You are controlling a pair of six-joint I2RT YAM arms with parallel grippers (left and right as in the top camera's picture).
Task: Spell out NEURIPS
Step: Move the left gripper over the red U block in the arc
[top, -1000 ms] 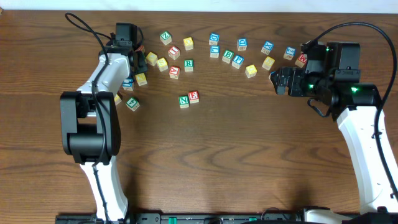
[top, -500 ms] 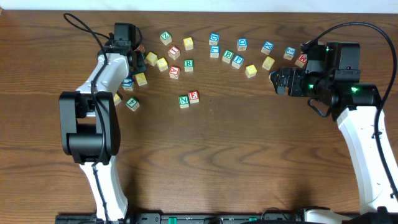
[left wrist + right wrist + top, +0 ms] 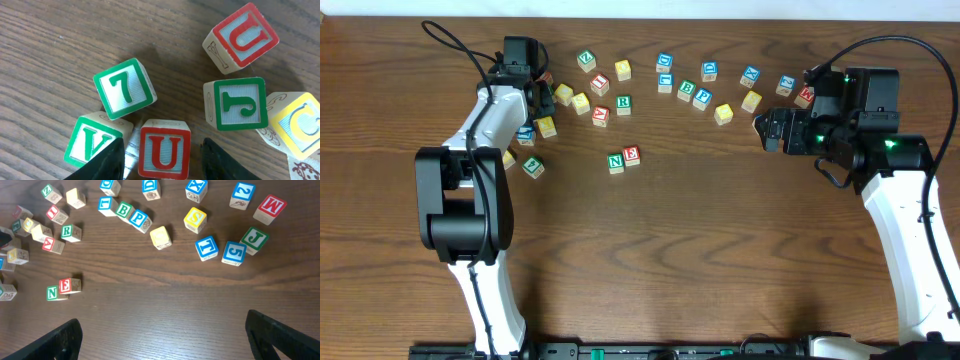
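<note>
I had the left tool (image 3: 162,146) part-open astride the red U cube (image 3: 164,156), wanted next beside the E cube (image 3: 631,154).

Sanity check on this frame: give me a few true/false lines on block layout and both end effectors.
1. The N block and E block sit side by side. True.
2. The right end effector holds a block. False: it is open and empty.
3. A red U block lies between the fingers of the left end effector. True.
4. The green R block sits right next to the E block. False: it lies apart, up among the scattered blocks.
</note>
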